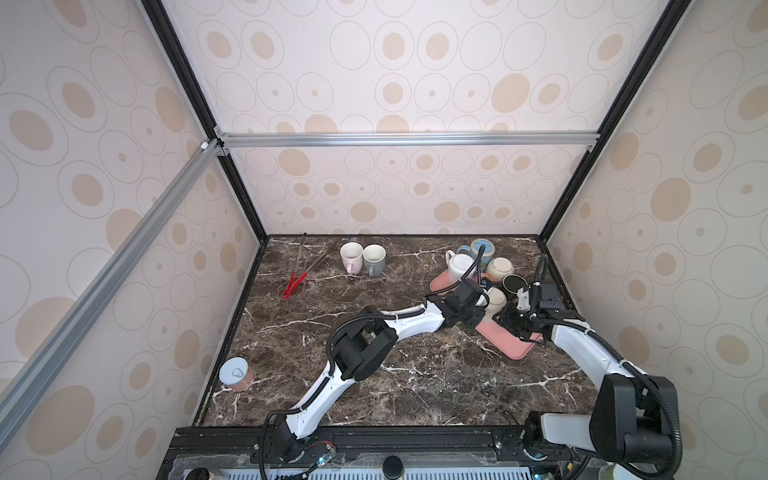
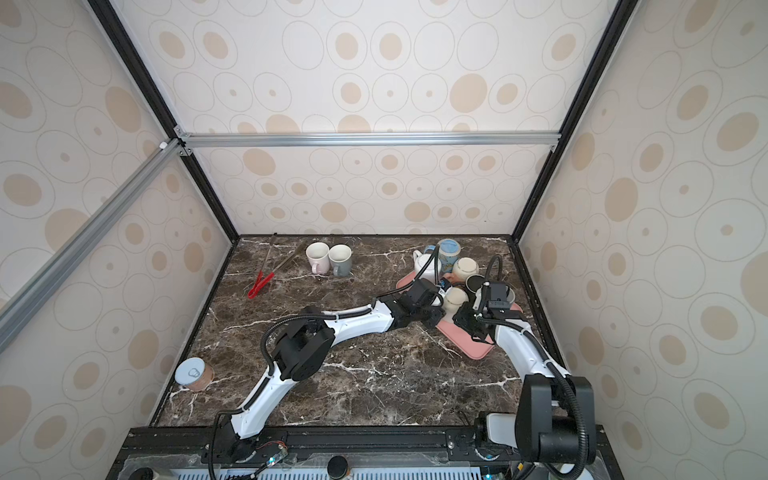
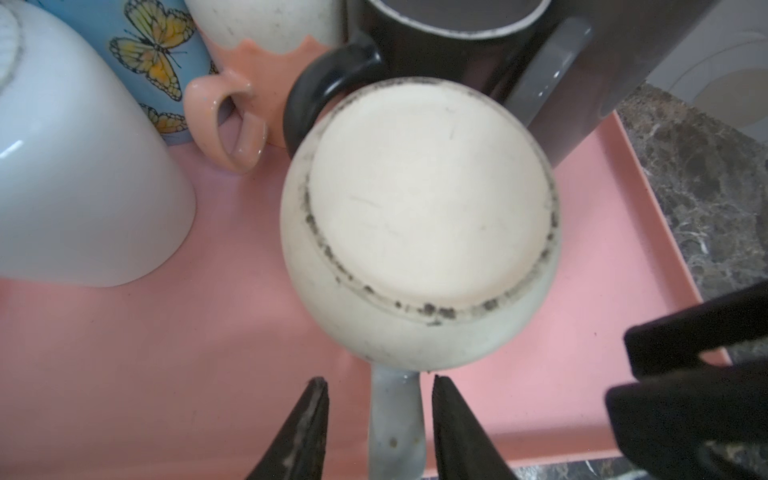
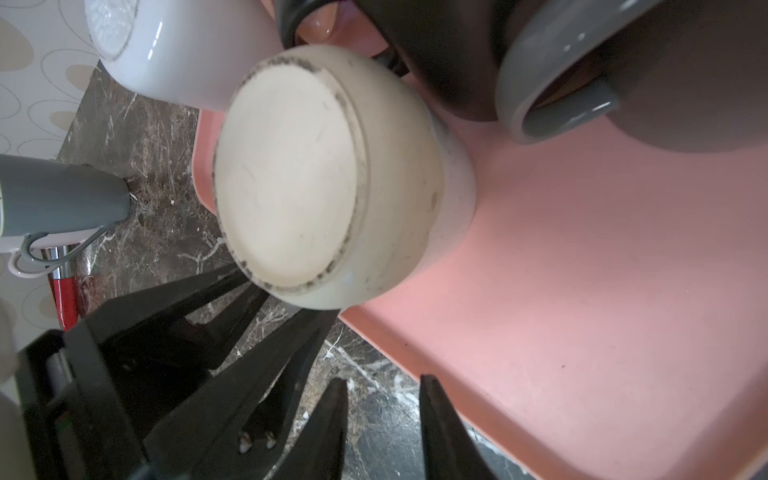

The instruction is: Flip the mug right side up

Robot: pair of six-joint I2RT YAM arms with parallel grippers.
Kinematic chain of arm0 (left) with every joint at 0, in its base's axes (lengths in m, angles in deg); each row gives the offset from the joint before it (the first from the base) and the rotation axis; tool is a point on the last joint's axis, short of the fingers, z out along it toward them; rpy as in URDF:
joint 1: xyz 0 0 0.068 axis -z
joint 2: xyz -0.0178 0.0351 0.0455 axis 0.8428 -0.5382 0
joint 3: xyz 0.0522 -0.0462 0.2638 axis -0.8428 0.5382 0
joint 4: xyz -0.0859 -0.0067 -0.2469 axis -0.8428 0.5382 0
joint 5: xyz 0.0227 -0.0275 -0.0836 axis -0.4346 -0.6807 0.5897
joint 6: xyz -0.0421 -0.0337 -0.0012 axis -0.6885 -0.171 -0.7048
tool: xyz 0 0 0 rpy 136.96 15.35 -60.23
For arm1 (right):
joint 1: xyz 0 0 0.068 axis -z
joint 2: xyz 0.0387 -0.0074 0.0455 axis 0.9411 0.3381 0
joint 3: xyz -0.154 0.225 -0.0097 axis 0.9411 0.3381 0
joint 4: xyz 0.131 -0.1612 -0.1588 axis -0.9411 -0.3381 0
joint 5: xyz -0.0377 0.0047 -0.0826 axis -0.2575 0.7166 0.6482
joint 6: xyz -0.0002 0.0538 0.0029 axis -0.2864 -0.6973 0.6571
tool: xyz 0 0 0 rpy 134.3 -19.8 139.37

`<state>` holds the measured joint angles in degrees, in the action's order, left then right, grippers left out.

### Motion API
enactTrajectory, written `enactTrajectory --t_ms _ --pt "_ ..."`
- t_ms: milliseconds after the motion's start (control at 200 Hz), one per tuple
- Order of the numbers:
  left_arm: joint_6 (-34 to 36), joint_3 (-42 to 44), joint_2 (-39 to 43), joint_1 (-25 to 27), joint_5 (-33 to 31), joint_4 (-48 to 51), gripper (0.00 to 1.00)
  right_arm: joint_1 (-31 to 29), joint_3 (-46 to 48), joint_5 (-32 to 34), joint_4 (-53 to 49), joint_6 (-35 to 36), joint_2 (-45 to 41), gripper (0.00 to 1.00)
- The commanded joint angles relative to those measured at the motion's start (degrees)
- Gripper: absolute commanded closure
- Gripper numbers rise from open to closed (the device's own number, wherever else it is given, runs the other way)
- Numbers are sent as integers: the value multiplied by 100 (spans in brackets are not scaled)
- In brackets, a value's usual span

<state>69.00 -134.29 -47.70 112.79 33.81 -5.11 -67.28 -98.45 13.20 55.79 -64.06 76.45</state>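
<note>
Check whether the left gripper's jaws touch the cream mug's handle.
Apart. Left wrist view: pink tray shows between the handle and each jaw of the left gripper.

I'm looking at a dark marble table (image 1: 415, 374) veined in white. At its far left lie red-handled tongs (image 1: 296, 283), their metal arms pointing toward the far edge. Just right of them, near the far edge, a pale pink mug (image 1: 351, 257) and a grey mug (image 1: 374, 259) stand upright, side by side. A tin can (image 1: 237, 374) stands at the near left edge. A pink tray (image 1: 513, 347) sits on the far right, skewed to the table's edges.
</note>
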Motion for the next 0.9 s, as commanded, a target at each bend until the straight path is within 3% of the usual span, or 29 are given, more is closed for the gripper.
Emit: enactTrajectory --t_ms 0,340,535,780,890 --pt "132 -124 -78 28 -49 52 61 21 68 -8 -117 62 -26 67" --pt "141 -161 -157 28 -45 84 61 20 48 -19 -79 67 52 67" --pt "142 -147 -132 11 -36 45 86 20 23 -37 -54 75 114 67" --pt "185 -76 -8 11 -55 -19 100 20 17 -43 -55 63 57 67" --pt "220 217 234 15 -18 -274 100 20 21 -36 -67 43 -128 67"
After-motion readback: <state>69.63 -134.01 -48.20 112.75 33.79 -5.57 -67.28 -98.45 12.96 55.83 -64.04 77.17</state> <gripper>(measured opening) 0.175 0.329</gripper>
